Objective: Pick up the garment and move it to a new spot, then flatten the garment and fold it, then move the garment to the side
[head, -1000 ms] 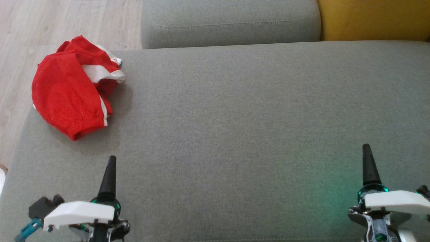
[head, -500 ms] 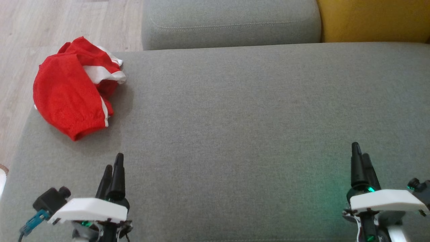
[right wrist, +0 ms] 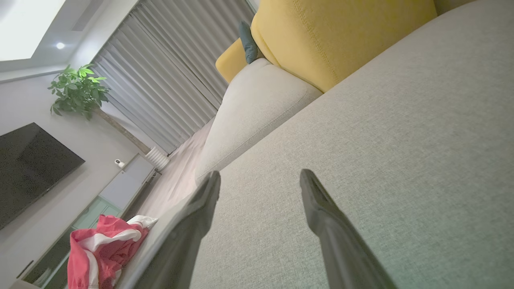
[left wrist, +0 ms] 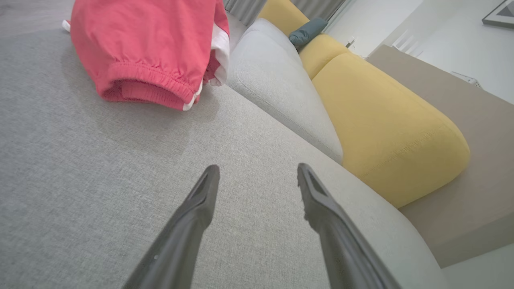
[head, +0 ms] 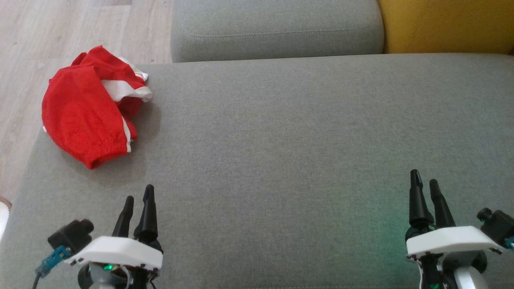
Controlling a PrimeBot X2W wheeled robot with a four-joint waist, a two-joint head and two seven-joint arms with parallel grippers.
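Observation:
The garment [head: 88, 110] is a crumpled red piece with white stripes, bunched at the far left corner of the grey sofa seat [head: 281, 140]. From the left wrist it appears as the garment [left wrist: 148, 48] ahead and to the left, an elastic cuff facing me. The right wrist view catches the garment [right wrist: 104, 249] far off at the seat's edge. My left gripper [head: 139, 192] hovers open near the front left, well short of the cloth, its fingers empty [left wrist: 257, 168]. My right gripper [head: 425, 178] stands open and empty at the front right [right wrist: 260, 173].
A grey back cushion [head: 277, 28] and a yellow cushion [head: 445, 26] line the far side of the seat. Wooden floor [head: 48, 36] lies beyond the seat's left edge. A television [right wrist: 28, 168], a potted plant [right wrist: 78, 90] and curtains [right wrist: 168, 80] stand in the room behind.
Both wrists have rolled, so each gripper now shows two spread fingers in the head view. The left gripper shifted slightly right, the right slightly left. The head camera tilted a little.

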